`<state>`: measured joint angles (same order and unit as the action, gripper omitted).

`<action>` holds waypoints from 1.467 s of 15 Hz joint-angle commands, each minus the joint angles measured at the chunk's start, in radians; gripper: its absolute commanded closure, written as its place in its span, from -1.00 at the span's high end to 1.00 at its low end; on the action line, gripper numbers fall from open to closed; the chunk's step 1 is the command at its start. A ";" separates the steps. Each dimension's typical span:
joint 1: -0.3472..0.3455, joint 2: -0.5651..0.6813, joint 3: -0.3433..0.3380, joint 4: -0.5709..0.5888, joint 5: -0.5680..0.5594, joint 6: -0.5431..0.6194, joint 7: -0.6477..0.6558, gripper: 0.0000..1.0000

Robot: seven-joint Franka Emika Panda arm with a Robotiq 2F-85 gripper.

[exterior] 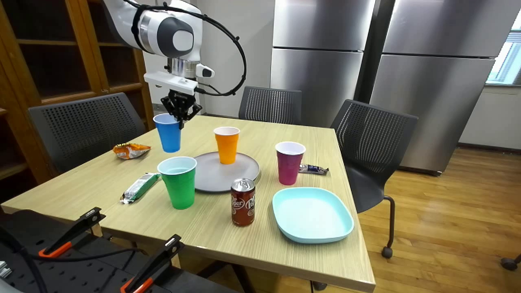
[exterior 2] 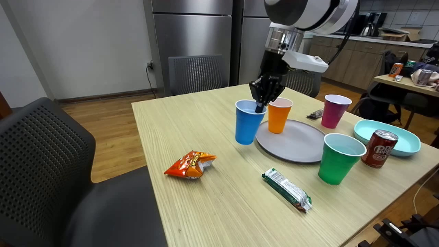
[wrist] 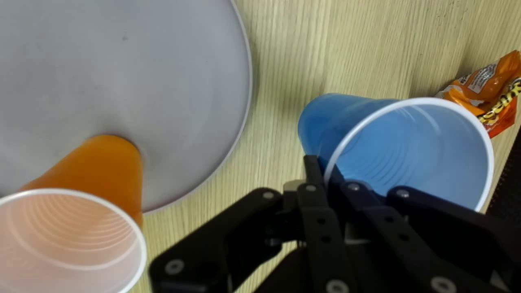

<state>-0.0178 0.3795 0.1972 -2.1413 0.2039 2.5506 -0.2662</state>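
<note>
My gripper is shut on the wall of the blue cup, pinching it just at the white rim, one finger inside and one outside. The cup is upright in both exterior views, close to the grey plate; its base is clear of the table. An orange cup with a white rim stands on the plate, right beside the gripper. On the other side of the blue cup lies an orange snack bag. The inner fingertip is partly hidden by the cup rim.
A green cup, a green-wrapped bar, a soda can, a purple cup, a dark wrapped snack and a turquoise tray share the wooden table. Dark chairs surround it.
</note>
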 commanded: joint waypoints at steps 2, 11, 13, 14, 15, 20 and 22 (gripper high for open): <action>0.004 -0.087 -0.027 -0.069 -0.019 -0.003 -0.003 -0.98; -0.004 -0.097 -0.082 -0.089 -0.028 0.004 0.018 -0.98; -0.009 -0.093 -0.094 -0.084 -0.021 0.003 0.018 -0.98; -0.010 -0.091 -0.100 -0.083 -0.021 0.004 0.019 -0.98; -0.010 -0.087 -0.106 -0.082 -0.025 0.011 0.022 -0.98; -0.004 -0.067 -0.137 -0.078 -0.043 0.033 0.046 -0.98; -0.003 -0.052 -0.144 -0.073 -0.047 0.042 0.050 -0.98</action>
<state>-0.0194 0.3215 0.0579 -2.2078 0.1887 2.5664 -0.2554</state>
